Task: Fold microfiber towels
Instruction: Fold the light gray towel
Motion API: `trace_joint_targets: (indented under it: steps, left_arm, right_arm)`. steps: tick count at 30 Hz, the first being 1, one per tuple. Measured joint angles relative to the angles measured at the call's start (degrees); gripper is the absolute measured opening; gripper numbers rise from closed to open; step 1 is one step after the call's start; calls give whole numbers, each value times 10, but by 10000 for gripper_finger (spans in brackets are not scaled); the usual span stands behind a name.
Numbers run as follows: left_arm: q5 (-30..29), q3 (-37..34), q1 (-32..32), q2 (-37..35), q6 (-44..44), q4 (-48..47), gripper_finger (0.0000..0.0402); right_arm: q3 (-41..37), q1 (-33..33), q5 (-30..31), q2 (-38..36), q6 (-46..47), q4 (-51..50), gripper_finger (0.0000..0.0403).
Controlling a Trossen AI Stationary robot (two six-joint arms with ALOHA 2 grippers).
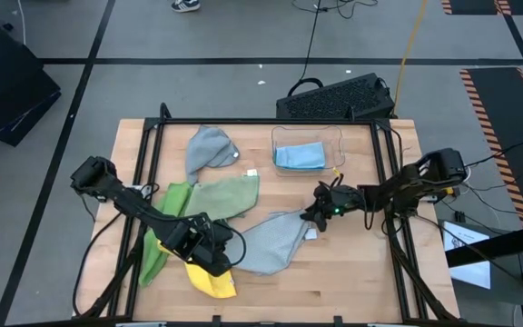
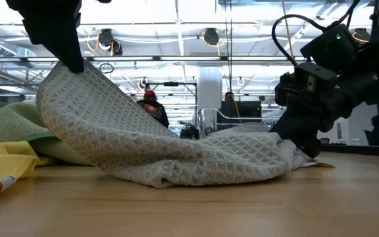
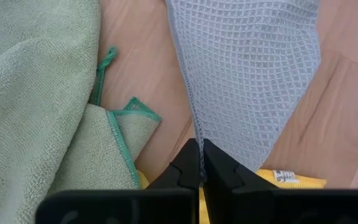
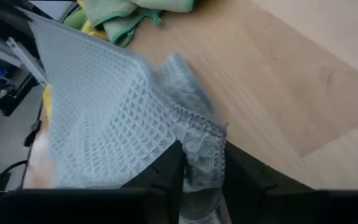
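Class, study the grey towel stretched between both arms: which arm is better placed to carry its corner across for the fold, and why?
Probably the left. Its gripper is shut on the grey towel, one corner lifted off the table. The right gripper has jaws around the opposite corner, low at the table.

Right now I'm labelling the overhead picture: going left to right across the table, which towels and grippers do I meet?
Bright green towel → left gripper → grey waffle towel → right gripper.
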Motion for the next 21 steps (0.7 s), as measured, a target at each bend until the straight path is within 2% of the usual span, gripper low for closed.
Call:
trace_joint_targets:
  steps: [6, 10, 16, 21]
  left_arm:
    - [0, 0, 0, 0, -1, 0, 14]
    - [0, 0, 0, 0, -1, 0, 6]
    - [0, 0, 0, 0, -2, 0, 12]
    - [-2, 0, 0, 0, -1, 0, 4]
  right_arm:
    - [0, 7, -26, -40, -35, 10, 143]
    - [0, 18, -25, -86, -67, -4, 159]
    - [0, 29, -25, -165, -76, -95, 154]
    - [0, 33, -25, -213, -110, -167, 120]
